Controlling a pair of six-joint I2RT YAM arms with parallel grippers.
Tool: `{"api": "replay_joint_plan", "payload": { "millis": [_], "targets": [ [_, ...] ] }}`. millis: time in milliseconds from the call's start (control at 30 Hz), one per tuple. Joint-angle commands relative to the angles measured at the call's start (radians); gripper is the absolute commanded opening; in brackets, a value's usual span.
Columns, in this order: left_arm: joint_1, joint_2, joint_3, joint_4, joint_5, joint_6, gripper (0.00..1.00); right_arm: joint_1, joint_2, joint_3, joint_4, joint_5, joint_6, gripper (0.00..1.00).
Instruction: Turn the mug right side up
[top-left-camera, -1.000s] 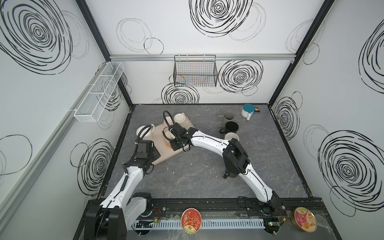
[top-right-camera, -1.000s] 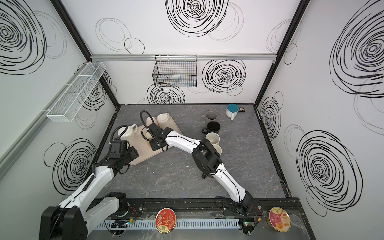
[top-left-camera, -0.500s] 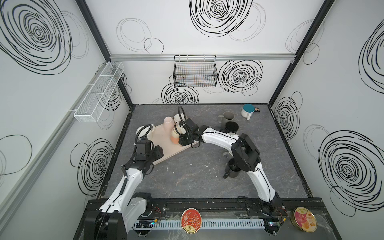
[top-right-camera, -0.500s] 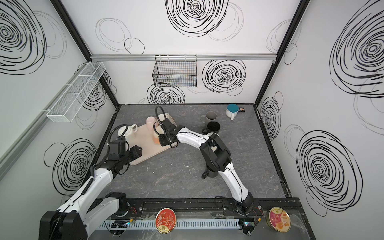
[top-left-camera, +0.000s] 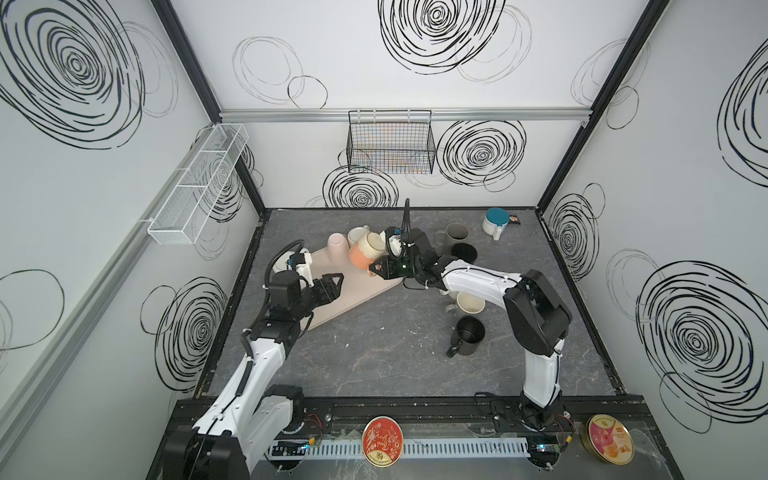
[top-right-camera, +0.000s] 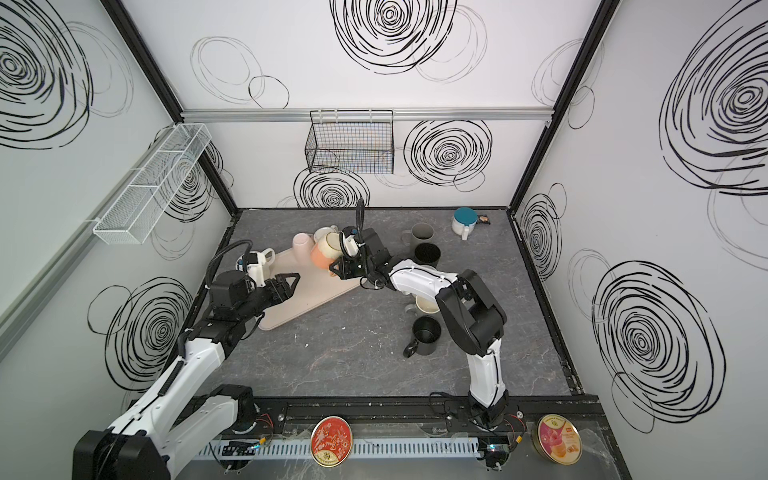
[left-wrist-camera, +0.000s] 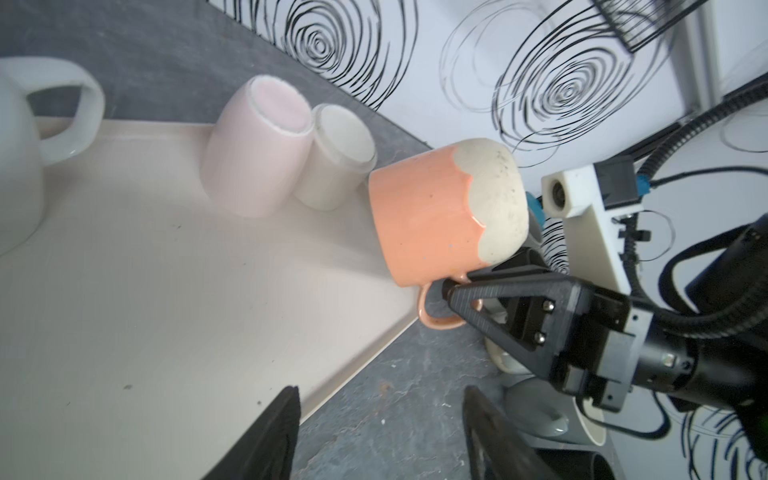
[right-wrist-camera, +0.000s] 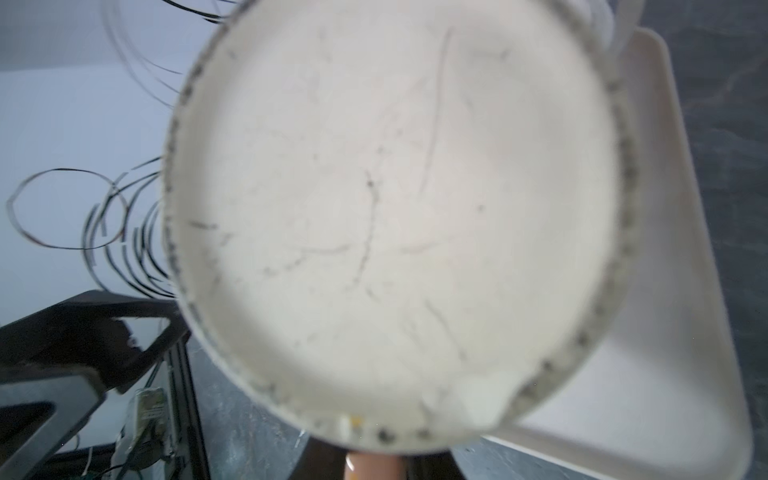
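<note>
Glossy orange mug (top-left-camera: 362, 254), speckled unglazed base, tilted above smooth beige tray (top-left-camera: 357, 299) edge, its loop handle pinched by right fingers (left-wrist-camera: 540, 286); left fingers (left-wrist-camera: 270, 440) parted, empty, over tray.

Right end effector (top-left-camera: 375, 269) closed on mug (top-left-camera: 362, 254) handle, lifted it off tray (top-left-camera: 353, 300), tilted; left end effector (top-left-camera: 335, 283) edged forward.

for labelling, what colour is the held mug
Orange mug, cream base; best in left wrist view.
</note>
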Motion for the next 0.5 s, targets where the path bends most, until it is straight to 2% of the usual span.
{"api": "replay_joint_plan", "payload": {
  "millis": [0,167,233,400,467],
  "targets": [
    [-0.006,-0.033,0.018,0.236,0.073,-0.100,0.67,0.006,-0.109,-0.019,0.357,-0.076,0.027,0.00],
    [0.002,-0.025,-0.003,0.384,0.094,-0.192,0.77,0.005,-0.159,-0.055,0.466,-0.120,0.060,0.00],
    [0.003,0.013,0.009,0.416,0.130,-0.221,0.78,0.005,-0.177,-0.066,0.498,-0.136,0.074,0.00],
    [-0.004,0.085,-0.020,0.649,0.194,-0.356,0.72,0.006,-0.210,-0.097,0.557,-0.142,0.099,0.00],
    [-0.016,0.102,-0.014,0.669,0.192,-0.355,0.67,0.008,-0.216,-0.097,0.560,-0.143,0.105,0.00]
  ]
}}
